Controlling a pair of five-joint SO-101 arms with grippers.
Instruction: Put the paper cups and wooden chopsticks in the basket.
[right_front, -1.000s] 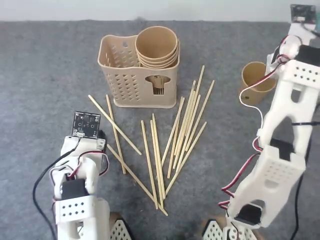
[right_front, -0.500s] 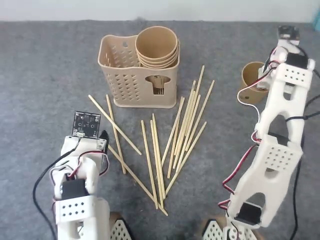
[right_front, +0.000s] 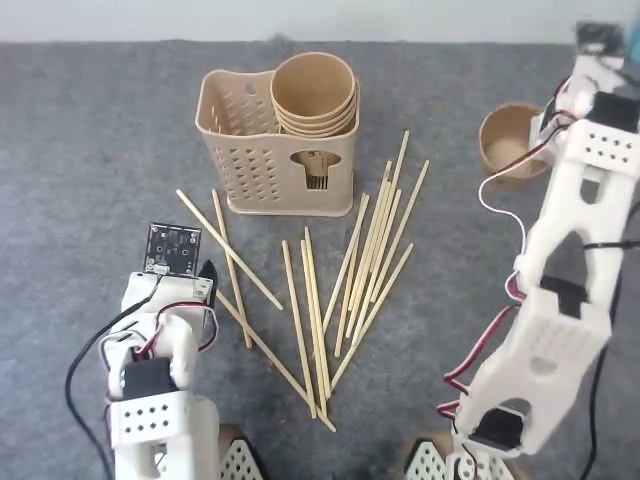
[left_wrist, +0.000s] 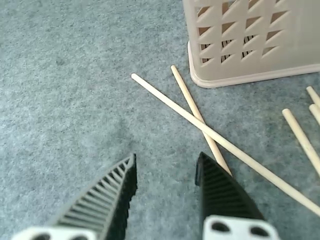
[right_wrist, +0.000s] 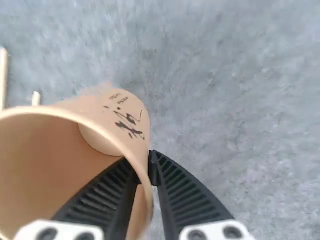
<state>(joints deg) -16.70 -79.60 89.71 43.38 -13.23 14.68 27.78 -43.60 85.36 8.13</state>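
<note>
- Right wrist view: the wall of a paper cup is pinched between the jaws of the right gripper.
- That cup is seen near the desk's far right corner, tilted and seemingly raised.
- The basket is set by the far edge, stacked cups in its right compartment.
- Loose wooden chopsticks are spread between it and the near edge.
- The left gripper is held parted beside two crossed chopsticks.

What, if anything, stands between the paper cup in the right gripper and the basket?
Nothing upright. Bare carpet and the flat-lying wooden chopsticks separate the paper cup, pinched by the right gripper, from the basket. A stack of paper cups already fills the basket's compartment nearer that cup.
</note>
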